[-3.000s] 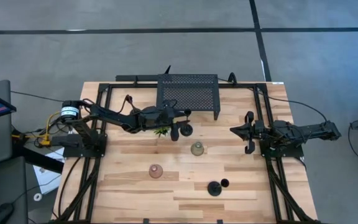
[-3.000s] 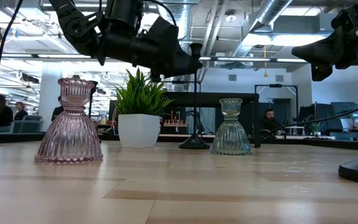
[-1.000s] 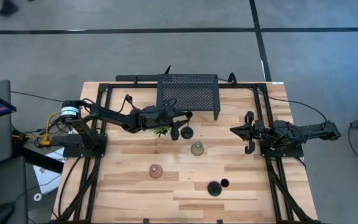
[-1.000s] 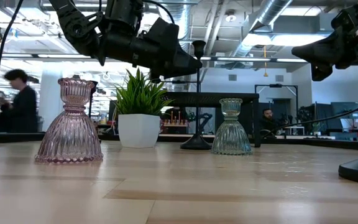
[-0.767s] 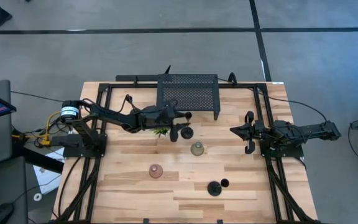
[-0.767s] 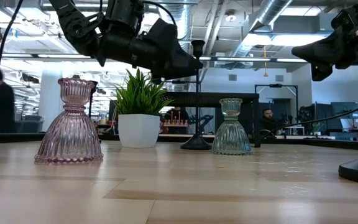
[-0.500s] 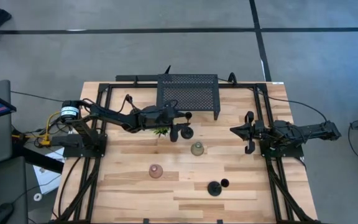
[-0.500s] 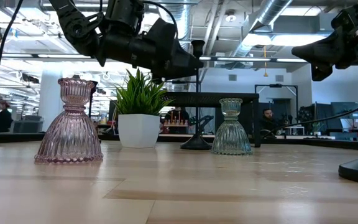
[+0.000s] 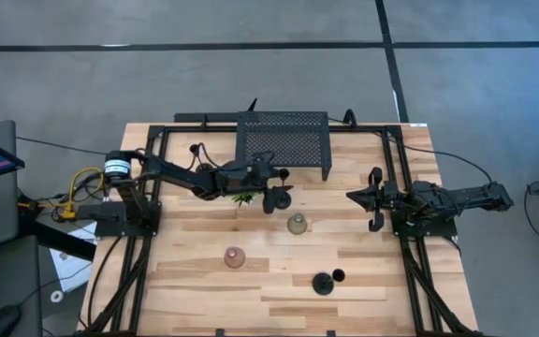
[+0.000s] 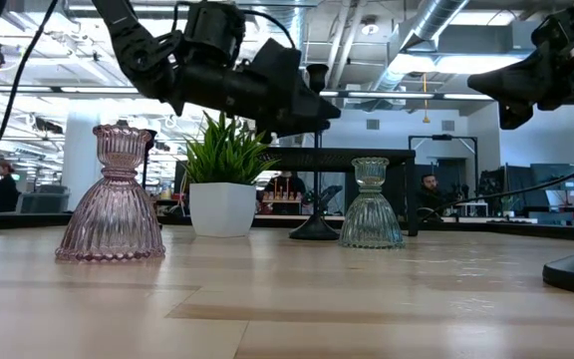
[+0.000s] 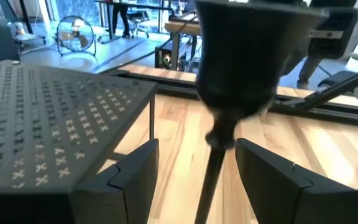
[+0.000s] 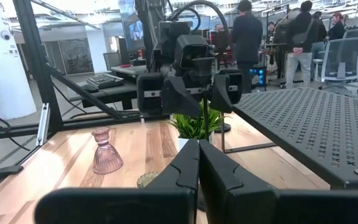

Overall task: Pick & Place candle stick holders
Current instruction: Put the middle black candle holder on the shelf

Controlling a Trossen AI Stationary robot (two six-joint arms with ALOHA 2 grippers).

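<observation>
Two arms are in view. At far centre-left, our left gripper stands with fingers parted either side of the stem of a tall black holder, just beside the potted plant and the mesh rack; we see no contact. We judge that closing off-centre could tip the slim holder against the rack or plant. At the right edge, our right gripper waits, fingers pressed together and empty.
</observation>
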